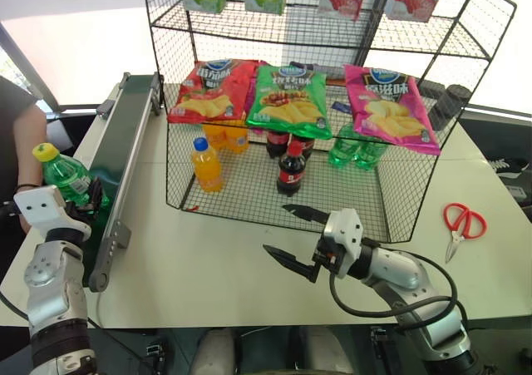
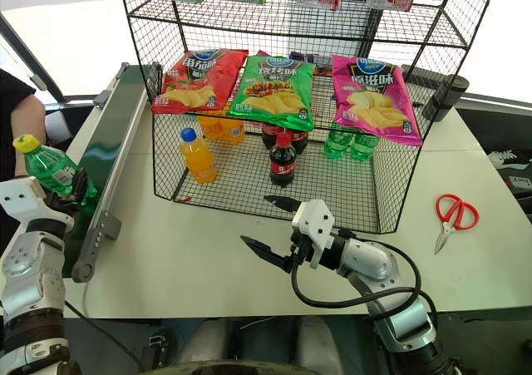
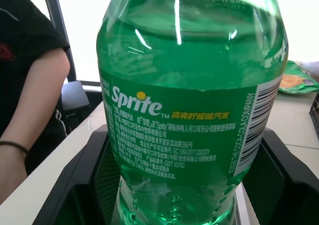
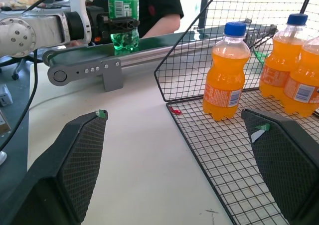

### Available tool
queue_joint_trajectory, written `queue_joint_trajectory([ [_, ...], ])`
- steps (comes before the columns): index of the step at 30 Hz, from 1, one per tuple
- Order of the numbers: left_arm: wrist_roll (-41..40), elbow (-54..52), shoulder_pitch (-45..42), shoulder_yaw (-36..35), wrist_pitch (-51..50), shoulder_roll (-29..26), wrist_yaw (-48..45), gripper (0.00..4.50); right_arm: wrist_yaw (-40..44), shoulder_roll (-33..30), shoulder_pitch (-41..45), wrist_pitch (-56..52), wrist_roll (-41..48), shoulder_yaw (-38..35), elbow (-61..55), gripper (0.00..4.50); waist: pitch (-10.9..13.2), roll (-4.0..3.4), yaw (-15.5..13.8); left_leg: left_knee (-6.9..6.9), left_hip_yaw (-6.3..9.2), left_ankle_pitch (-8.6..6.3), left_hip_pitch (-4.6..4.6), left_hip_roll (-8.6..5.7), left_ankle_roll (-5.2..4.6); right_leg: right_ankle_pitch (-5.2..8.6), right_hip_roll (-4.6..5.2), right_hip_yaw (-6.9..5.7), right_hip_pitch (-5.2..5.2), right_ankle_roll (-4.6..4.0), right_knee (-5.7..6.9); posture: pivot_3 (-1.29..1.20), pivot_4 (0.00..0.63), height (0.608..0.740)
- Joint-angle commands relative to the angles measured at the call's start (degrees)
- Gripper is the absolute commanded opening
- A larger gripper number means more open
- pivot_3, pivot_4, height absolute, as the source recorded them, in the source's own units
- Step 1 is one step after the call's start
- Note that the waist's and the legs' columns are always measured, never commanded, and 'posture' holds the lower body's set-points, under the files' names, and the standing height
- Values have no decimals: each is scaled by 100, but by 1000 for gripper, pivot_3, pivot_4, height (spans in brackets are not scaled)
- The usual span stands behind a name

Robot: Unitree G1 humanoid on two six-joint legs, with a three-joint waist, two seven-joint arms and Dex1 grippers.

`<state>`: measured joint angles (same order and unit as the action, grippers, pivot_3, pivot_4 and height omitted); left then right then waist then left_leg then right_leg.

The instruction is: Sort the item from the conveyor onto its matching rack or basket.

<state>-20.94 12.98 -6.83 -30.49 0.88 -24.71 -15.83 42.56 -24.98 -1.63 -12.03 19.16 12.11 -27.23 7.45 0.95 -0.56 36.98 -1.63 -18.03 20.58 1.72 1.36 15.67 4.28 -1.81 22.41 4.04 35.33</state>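
The item, a clear-green soda bottle [image 1: 65,174] with a yellow cap, stands upright on the near end of the conveyor [image 1: 125,134], a dark-green belt at the table's left. My left gripper [image 1: 86,196] is shut on the bottle's lower body; in the left wrist view both black fingers [image 3: 82,185] flank its label. In the right wrist view the gripped bottle [image 4: 123,15] appears across the table. My right gripper [image 1: 278,229] hovers open and empty over the table, just before the front wall of the black wire rack [image 1: 241,184].
The rack's bottom basket holds orange bottles [image 1: 207,164], cola bottles [image 1: 291,168] and green bottles [image 1: 356,152]; chip bags [image 1: 291,99] lie on the sloped shelf above. Red scissors [image 1: 460,223] lie at the right. A person's arm [image 1: 25,142] is beside the conveyor.
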Motion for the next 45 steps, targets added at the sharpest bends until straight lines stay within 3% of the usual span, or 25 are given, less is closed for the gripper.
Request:
queue_joint_trajectory([
  [1,-161,-428,-115,-113,167,-127,-91,2841,-14,16,78,-32,126,-50,-232,4500,1,2,1,0,0,0,1,0,0,0,0,0,0,0,0,0,150,740],
  [7,-537,-1492,-110,73,12,-402,-735,2841,-45,-70,251,-87,152,-259,-189,4500,2,34,8,3,1,1,35,0,2,-1,1,-2,28,0,-1,0,150,740],
  [13,-1020,-2863,462,868,-583,-642,-1817,2841,57,-183,482,-341,555,-610,-165,4500,8,9,41,3,3,2,52,-22,4,-7,23,-4,36,10,-8,0,150,740],
  [17,-789,-3402,810,1786,-868,-862,-2467,2841,124,-228,556,-536,837,-746,-293,4500,12,4,126,2,3,2,54,-26,2,-1,26,-5,35,0,-12,0,150,740],
  [27,-164,-2264,-274,3843,-408,256,-3432,2841,-338,156,689,-967,905,-342,-577,4500,15,-2,105,21,6,3,59,-31,-2,-12,13,-10,32,19,0,0,150,740],
  [32,-90,-1839,-739,4228,-196,602,-3868,2841,-580,189,552,-969,811,-368,-625,4500,15,-2,111,26,7,2,62,-31,-7,-18,-6,-11,32,32,-2,0,150,740],
  [41,-5,-1538,-1108,4376,17,746,-4390,2841,-650,133,356,-876,751,-480,-578,4500,15,-2,111,38,19,2,59,-10,-7,-21,-68,-6,26,39,1,0,150,740],
  [45,45,-1513,-1142,4366,0,730,-4492,2841,-617,186,337,-870,862,-565,-554,3248,15,-2,106,38,24,2,57,1,-7,-21,-76,-7,27,39,3,0,150,740],
])
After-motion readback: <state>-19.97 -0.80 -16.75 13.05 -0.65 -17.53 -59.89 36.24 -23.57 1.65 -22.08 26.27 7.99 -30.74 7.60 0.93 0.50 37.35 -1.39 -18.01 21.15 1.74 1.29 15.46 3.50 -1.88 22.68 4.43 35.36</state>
